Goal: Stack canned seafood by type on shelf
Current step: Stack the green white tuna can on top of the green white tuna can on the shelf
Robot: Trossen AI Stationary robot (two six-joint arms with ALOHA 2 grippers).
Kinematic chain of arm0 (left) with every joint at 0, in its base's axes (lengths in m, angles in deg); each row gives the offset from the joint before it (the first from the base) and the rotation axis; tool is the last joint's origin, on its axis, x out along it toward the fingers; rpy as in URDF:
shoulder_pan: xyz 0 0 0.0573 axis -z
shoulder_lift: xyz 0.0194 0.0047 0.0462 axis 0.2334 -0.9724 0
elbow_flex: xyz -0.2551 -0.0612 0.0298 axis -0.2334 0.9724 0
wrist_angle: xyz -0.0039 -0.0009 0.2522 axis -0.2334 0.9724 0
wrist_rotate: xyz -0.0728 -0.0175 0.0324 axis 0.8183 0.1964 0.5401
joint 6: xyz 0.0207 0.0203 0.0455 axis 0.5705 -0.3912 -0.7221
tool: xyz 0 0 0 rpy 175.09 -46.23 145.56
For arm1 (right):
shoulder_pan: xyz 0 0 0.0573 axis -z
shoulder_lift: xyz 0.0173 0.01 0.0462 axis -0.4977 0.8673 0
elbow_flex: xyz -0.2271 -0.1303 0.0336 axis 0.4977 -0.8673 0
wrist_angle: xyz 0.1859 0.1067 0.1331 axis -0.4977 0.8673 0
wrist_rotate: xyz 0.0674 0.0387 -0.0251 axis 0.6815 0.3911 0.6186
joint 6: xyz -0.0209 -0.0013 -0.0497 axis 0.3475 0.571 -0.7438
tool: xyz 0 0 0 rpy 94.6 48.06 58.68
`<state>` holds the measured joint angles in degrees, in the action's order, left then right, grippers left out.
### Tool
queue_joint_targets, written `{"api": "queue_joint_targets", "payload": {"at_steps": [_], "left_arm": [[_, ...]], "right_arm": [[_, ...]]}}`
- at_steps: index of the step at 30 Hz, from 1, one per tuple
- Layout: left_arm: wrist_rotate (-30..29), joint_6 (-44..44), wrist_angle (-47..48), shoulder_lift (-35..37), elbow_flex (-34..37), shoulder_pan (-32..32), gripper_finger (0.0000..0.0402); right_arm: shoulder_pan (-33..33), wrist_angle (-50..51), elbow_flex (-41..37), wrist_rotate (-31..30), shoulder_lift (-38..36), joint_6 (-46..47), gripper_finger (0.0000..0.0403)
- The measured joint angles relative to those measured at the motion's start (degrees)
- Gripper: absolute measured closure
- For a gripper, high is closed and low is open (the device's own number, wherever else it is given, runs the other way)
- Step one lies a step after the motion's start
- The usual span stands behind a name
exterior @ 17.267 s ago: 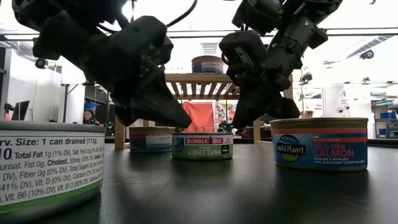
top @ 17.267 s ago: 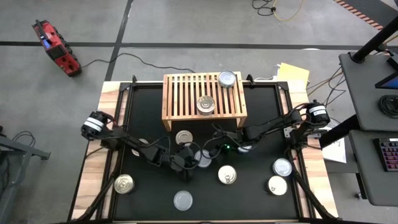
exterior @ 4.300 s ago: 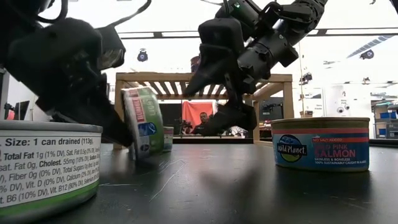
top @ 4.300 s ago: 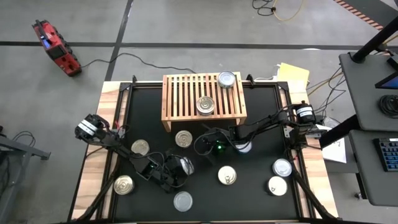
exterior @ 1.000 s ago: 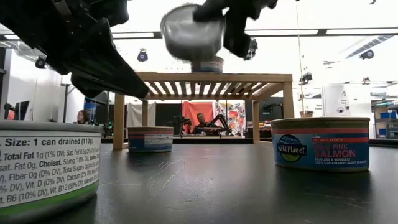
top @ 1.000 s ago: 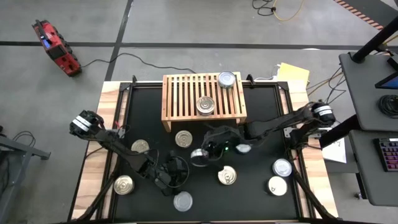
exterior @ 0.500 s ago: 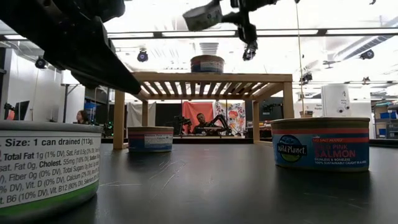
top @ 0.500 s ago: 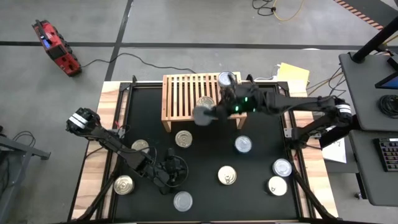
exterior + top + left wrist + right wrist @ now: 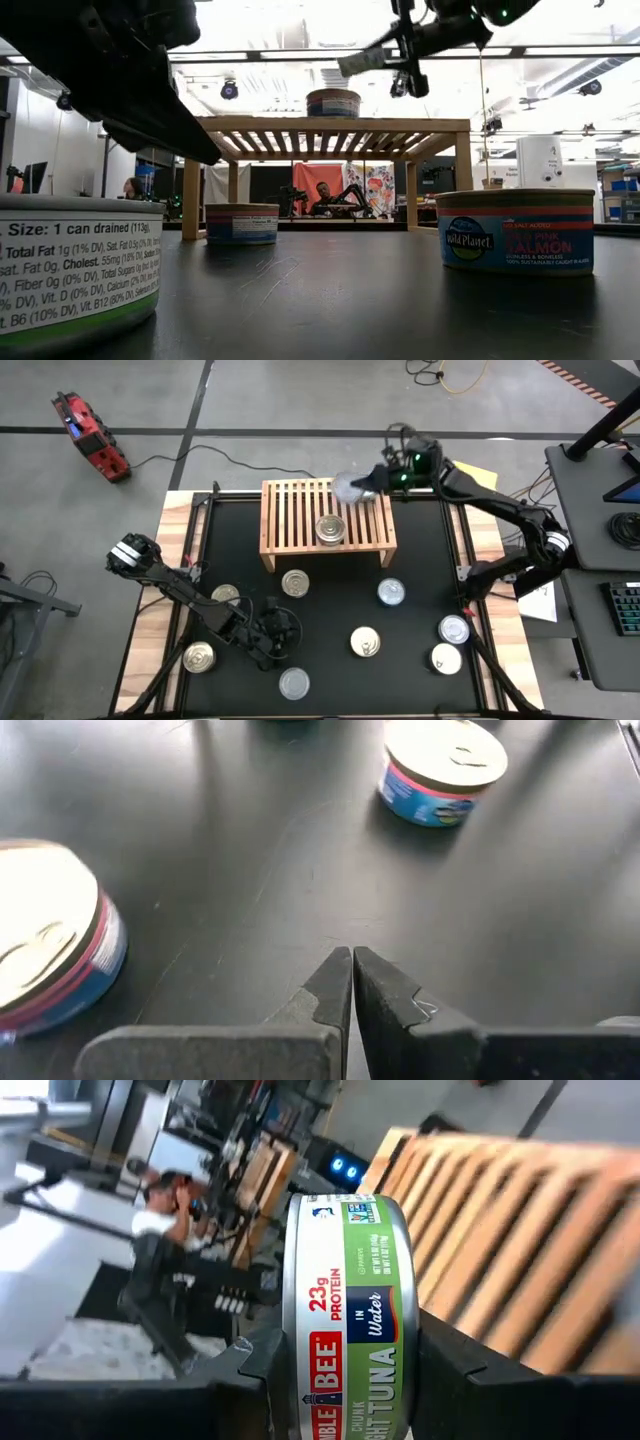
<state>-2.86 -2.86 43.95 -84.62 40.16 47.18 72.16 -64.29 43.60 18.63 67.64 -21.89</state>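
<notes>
My right gripper (image 9: 354,484) is shut on a green-labelled tuna tin (image 9: 350,1310) and holds it in the air over the far right corner of the light-wood shelf (image 9: 300,515). In the low view the tin (image 9: 362,61) hangs tilted above the shelf top. Another tin (image 9: 331,528) stands on its base on the slats. My left gripper (image 9: 275,632) is shut and sits low over the table's near left part, touching nothing. Several tins stand around it on the black mat, one (image 9: 445,760) just ahead and one (image 9: 50,955) to the side. My right gripper pinches the tuna tin between its two fingers, one finger (image 9: 250,1370) on each flat end. The labelled side wall (image 9: 350,1380) faces the wrist camera. The tin is lifted clear of the shelf and turned on edge, tilted.
Several more tins stand on the mat, such as one (image 9: 391,592) near the shelf's right leg, a pair (image 9: 450,643) at the near right, and one (image 9: 294,682) at the near edge. A salmon tin (image 9: 515,232) fills the low view's right. People sit in the room beyond.
My right gripper has carried the tuna tin from just above the middle of the mat up and toward the far edge. It passed over the shelf's near side and now stands over its far right corner. The tin has stayed clamped and has tipped along the way.
</notes>
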Motion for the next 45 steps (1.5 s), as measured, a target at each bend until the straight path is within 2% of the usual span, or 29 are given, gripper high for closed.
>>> {"api": "queue_joint_targets", "payload": {"at_steps": [5,10,15,27,41,45], "left_arm": [[-2.18,3.82,0.57,0.01,0.0,-0.04,0.0401],[-3.27,4.69,0.54,0.01,0.01,-0.32,0.0401],[-3.28,6.4,0.54,0.01,0.02,-0.51,0.0401],[-3.33,6.82,0.55,0.01,0.02,-1.73,0.0401],[-3.33,6.8,0.56,0.01,0.02,-1.87,0.0401],[-3.33,6.8,0.56,0.01,0.02,-1.94,0.0401]], "right_arm": [[8.85,0.03,-0.71,3.35,2.15,1.13,0.0275],[11.91,0.11,-1.52,6.65,4.95,1.69,0.0275],[12.1,0.16,-1.77,8.22,6.63,1.53,0.0275],[12.87,2.37,-1.83,5.88,6.7,-0.06,0.0275],[12.87,4.66,-2.03,5.92,6.7,-0.93,0.0275],[12.87,4.64,-2.03,5.98,6.7,-0.92,0.0249]]}}
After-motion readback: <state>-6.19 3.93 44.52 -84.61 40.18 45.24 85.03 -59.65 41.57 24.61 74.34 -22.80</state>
